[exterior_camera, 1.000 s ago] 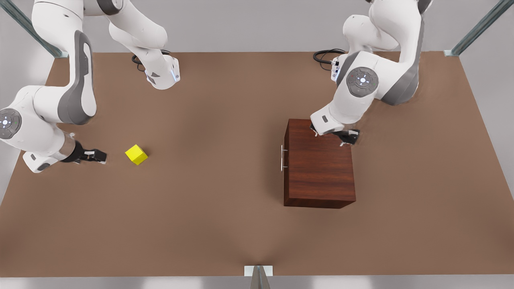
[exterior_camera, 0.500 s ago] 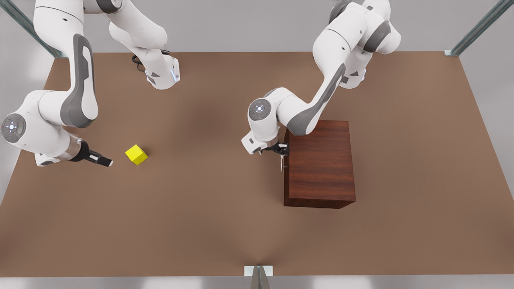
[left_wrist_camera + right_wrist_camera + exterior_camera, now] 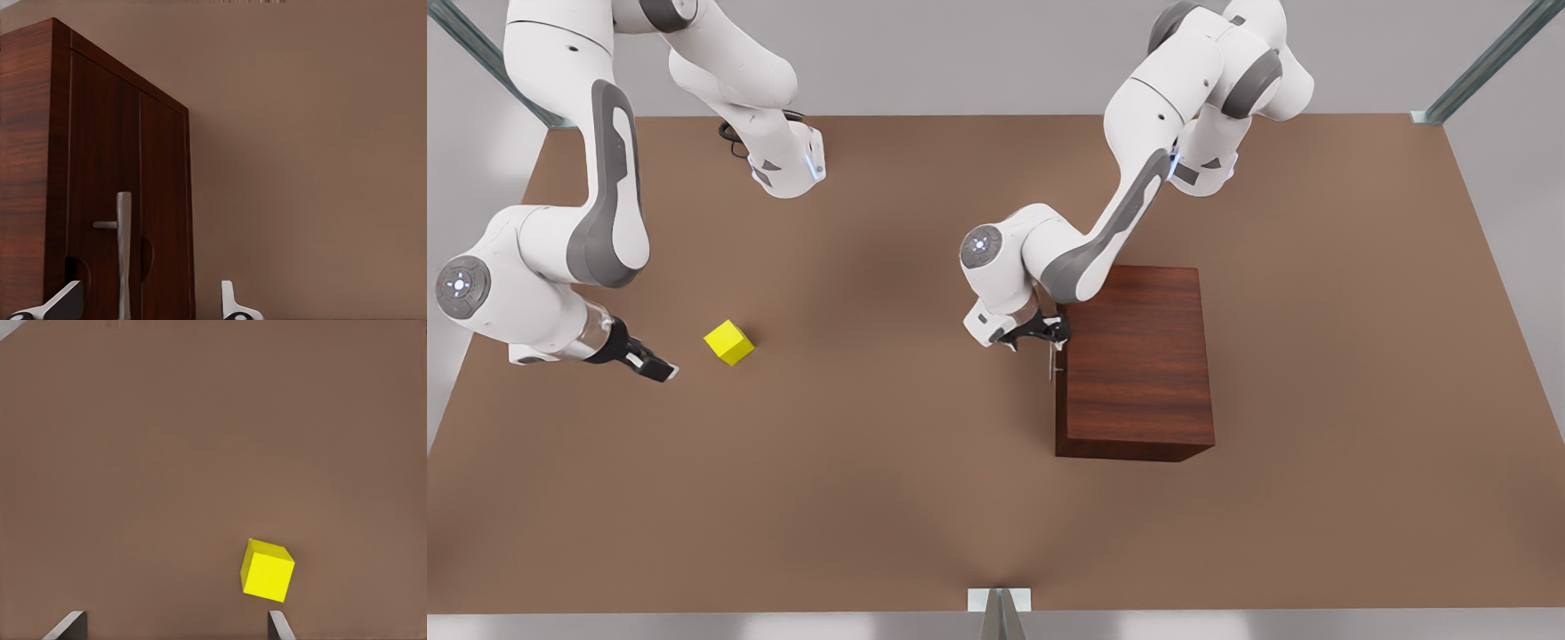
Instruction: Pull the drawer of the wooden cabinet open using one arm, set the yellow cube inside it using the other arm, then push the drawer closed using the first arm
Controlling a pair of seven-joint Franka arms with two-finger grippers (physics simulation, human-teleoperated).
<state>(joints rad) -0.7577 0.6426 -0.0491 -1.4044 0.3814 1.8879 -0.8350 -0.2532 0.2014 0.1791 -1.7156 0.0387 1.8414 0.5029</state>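
The wooden cabinet [image 3: 1136,360] stands at the front view's right with its drawer [image 3: 100,167] closed flush. The drawer's thin silver handle [image 3: 1052,360] faces the front view's left. My left gripper [image 3: 1047,332] hovers at that handle, open; in the left wrist view the handle [image 3: 123,247] runs between the fingertips, nearer one of them, with the left gripper [image 3: 148,303] untouched by it. The yellow cube [image 3: 728,342] lies on the table at the front view's left. My right gripper [image 3: 654,366] is open just beside the yellow cube [image 3: 267,570], a short gap away; the right gripper [image 3: 175,625] holds nothing.
The brown table [image 3: 889,462] stretches bare between cube and cabinet. Both arm bases [image 3: 787,169] sit at the far edge with black cables [image 3: 1147,124]. Metal frame posts [image 3: 1485,62] stand at the corners, and a bracket [image 3: 999,604] at the near edge.
My left gripper swung from above the cabinet's far side round to the handle and has settled closer. My right gripper crept toward the cube and tilted slightly toward the near edge.
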